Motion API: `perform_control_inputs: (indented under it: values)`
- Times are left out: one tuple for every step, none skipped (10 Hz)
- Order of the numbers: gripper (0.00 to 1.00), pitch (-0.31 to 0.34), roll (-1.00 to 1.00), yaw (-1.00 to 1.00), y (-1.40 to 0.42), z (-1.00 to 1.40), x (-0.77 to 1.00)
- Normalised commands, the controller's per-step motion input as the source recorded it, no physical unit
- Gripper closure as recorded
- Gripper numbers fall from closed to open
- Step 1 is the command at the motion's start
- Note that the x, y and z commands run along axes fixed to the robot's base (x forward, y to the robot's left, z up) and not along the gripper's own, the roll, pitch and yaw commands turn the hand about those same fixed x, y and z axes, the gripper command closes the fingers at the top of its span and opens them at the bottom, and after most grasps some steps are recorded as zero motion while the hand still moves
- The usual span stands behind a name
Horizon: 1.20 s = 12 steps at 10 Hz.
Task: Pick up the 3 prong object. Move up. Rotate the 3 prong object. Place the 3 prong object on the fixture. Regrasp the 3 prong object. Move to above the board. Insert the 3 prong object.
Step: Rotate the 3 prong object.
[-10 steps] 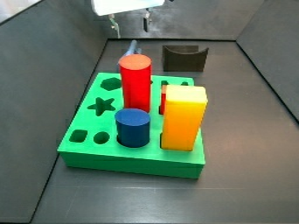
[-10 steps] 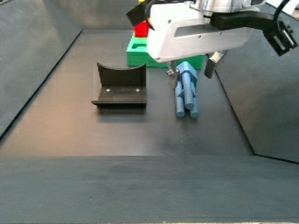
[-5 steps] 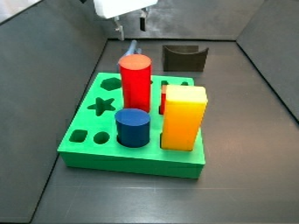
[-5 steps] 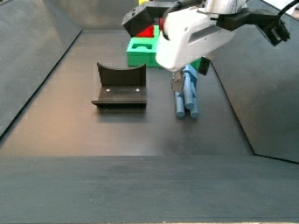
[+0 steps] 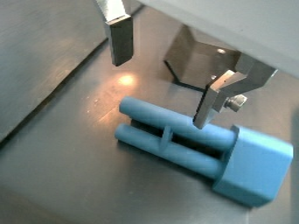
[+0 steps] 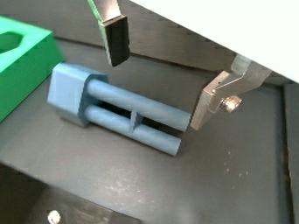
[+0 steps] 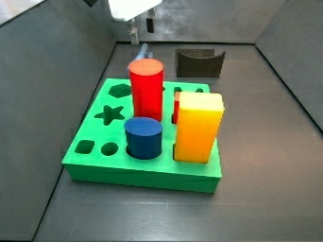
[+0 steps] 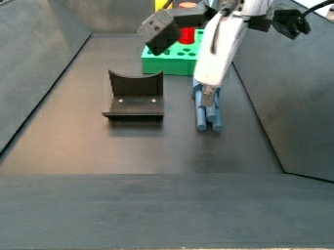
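The board (image 7: 94, 156) sat behind; the fixture (image 8: 133, 98) stood beside the 3 prong object (image 6: 117, 107), which lay flat on the floor. The gripper (image 6: 162, 80) hovered spread above it; a skewed descent might nudge it sideways.

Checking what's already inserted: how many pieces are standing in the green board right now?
4 on the board: red cylinder at back, dark-blue cylinder in front, yellow block beside them. Gripper hovers elsewhere; a smaller red piece is partly hidden behind the yellow block.

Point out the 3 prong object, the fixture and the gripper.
3 prong object (image 5: 187, 147): a wrist view, on its prongs, lying on the floor.
fixture (image 8: 133, 96): a side view, on its notched inner face.
gripper (image 6: 163, 75): a wrist view, midway between the open fingertips, above the object.
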Motion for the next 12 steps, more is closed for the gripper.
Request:
perform_control_inputs:
  values:
    - [0.0, 0.005, 0.0, 1.0, 0.0, -0.05, 0.02]
    - [0.0, 0.005, 0.0, 1.0, 0.0, -0.05, 0.02]
    - [0.0, 0.005, 0.0, 1.0, 0.0, -0.05, 0.02]
    - [0.0, 0.006, 0.0, 1.0, 0.0, -0.05, 0.02]
    - [0.0, 0.006, 0.0, 1.0, 0.0, -0.05, 0.02]
    - [0.0, 0.006, 0.0, 1.0, 0.0, -0.05, 0.02]
    - [0.0, 0.006, 0.0, 1.0, 0.0, -0.05, 0.02]
    - [0.0, 0.007, 0.0, 1.0, 0.0, -0.05, 0.02]
    - [0.0, 0.007, 0.0, 1.0, 0.0, -0.05, 0.02]
    - [0.0, 0.007, 0.01, 1.0, 0.0, -0.05, 0.02]
    - [0.0, 0.007, 0.01, 1.0, 0.0, -0.05, 0.02]
    - [0.0, 0.008, 0.01, 1.0, 0.0, -0.05, 0.02]
